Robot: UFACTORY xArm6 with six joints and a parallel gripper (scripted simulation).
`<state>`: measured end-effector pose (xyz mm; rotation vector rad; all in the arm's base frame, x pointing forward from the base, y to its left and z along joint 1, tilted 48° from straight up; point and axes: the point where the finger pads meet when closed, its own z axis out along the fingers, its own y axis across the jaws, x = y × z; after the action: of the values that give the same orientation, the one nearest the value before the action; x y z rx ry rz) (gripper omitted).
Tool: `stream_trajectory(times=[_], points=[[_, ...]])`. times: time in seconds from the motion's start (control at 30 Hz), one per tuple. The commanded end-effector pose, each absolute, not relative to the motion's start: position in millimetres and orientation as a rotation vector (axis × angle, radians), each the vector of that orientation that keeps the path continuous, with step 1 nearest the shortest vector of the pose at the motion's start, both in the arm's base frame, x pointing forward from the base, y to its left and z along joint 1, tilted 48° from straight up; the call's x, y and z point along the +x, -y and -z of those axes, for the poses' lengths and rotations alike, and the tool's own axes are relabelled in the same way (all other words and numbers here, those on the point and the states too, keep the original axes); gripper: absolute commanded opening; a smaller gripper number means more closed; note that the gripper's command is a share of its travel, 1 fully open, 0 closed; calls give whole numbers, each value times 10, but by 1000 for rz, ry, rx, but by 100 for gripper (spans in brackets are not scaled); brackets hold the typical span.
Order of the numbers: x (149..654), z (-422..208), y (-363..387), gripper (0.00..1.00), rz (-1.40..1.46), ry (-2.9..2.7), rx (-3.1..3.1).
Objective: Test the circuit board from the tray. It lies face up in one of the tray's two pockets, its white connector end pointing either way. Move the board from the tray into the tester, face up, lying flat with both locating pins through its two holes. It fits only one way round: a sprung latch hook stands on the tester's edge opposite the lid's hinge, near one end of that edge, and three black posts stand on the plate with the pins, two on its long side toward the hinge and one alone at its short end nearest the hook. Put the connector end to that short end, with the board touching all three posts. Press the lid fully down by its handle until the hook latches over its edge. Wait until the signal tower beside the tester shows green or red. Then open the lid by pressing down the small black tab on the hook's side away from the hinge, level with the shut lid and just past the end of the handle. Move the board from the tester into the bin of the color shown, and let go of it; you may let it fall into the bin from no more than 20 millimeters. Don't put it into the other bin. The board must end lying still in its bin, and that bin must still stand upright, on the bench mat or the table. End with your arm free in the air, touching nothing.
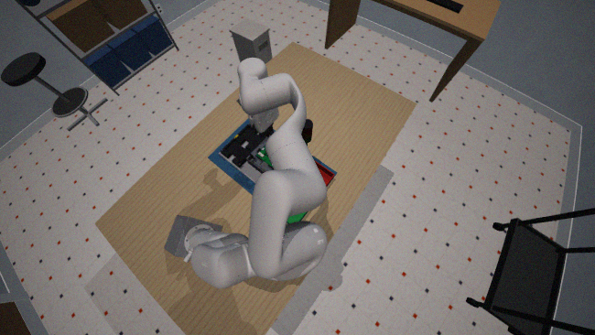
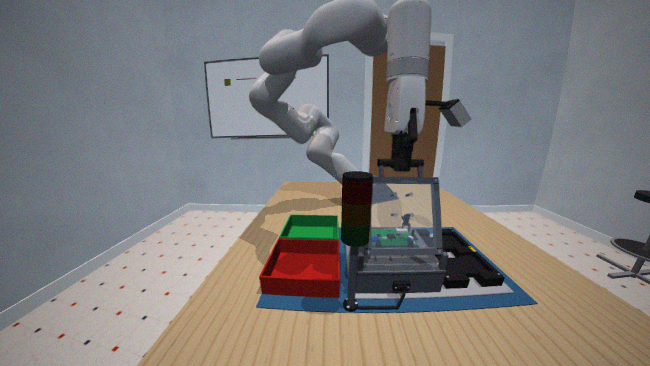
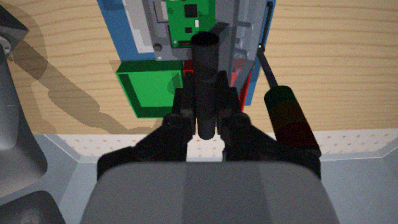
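My gripper [image 2: 400, 162] is shut on the black handle [image 3: 206, 80] at the top edge of the tester's clear lid [image 2: 406, 210]. The lid stands raised, tilted a little over the tester [image 2: 399, 265]. The green circuit board [image 2: 391, 239] lies in the tester under the lid; it also shows in the wrist view [image 3: 192, 20]. The signal tower [image 2: 357, 209] beside the tester is dark, with no lamp lit. The black tray [image 2: 470, 265] lies to the right of the tester, both pockets empty. In the top view the arm hides most of the tester.
The red bin [image 2: 303, 267] and the green bin [image 2: 311, 226] stand side by side left of the tester on the blue mat [image 2: 397, 300]. All sit on a wooden table. A stool [image 2: 632, 245] stands far right.
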<state>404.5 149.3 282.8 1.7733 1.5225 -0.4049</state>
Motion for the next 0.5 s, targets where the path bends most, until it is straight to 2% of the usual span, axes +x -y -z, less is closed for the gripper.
stream_trajectory(times=[0.0, 0.47], points=[[3948, -2759, -1462, 0, 397, -1524, 1773], [3702, -2501, -1303, 0, 397, -1524, 1773]])
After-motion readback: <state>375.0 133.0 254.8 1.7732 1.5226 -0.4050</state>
